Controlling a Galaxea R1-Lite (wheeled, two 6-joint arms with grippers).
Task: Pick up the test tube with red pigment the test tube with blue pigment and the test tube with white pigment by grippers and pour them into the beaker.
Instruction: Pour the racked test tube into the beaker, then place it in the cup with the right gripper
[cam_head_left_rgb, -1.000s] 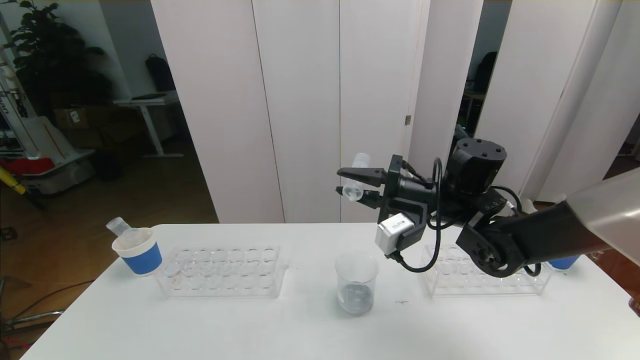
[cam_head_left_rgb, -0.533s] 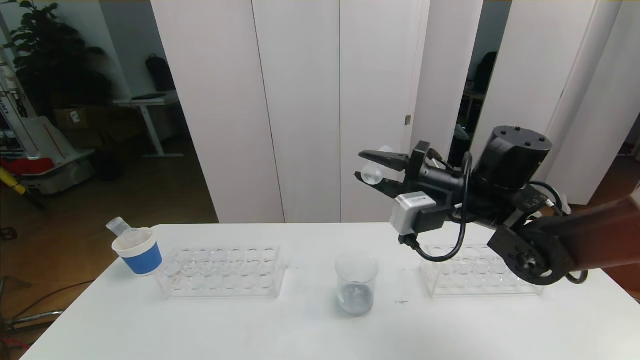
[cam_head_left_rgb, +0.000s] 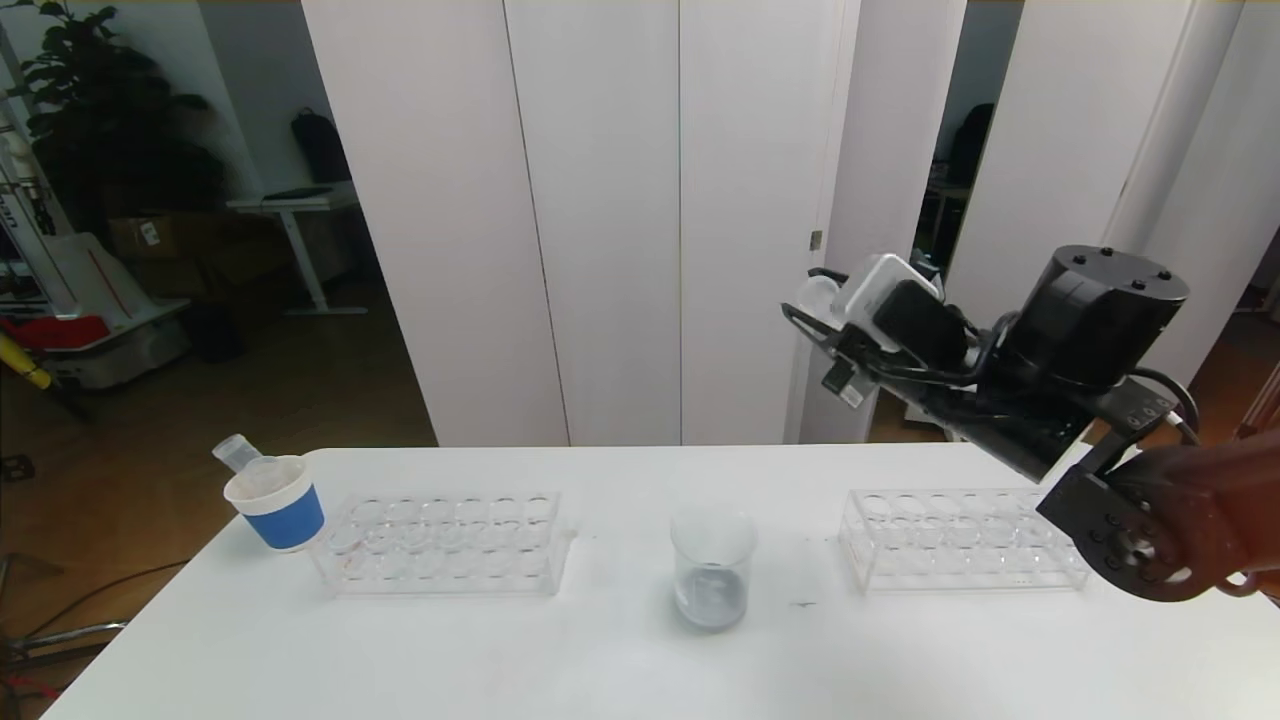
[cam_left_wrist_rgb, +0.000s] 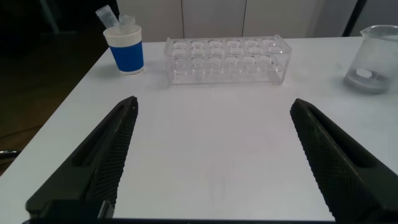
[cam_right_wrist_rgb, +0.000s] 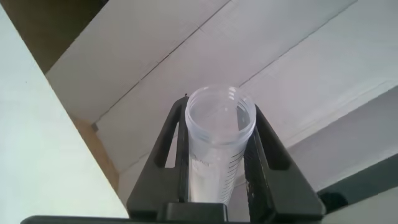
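Our right gripper (cam_head_left_rgb: 815, 305) hangs high above the table (cam_head_left_rgb: 600, 650), over the right-hand rack (cam_head_left_rgb: 960, 550), its fingers (cam_right_wrist_rgb: 171, 134) clamped on a clear tube (cam_right_wrist_rgb: 217, 143) — open mouth toward the wrist camera. The beaker (cam_head_left_rgb: 712, 567) stands mid-table between the racks, well below. Our left gripper (cam_left_wrist_rgb: 211, 155) hovers low over the table, fingers spread wide — holding nothing.

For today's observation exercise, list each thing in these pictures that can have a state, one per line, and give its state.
right gripper: raised high right of the beaker, shut on a test tube
test tube: held, looks empty
left gripper: open, low over the table, holding nothing
beaker: upright, a little grey-blue stuff at the bottom
left rack: holes look empty
right rack: holes look empty
paper cup: upright, tubes inside
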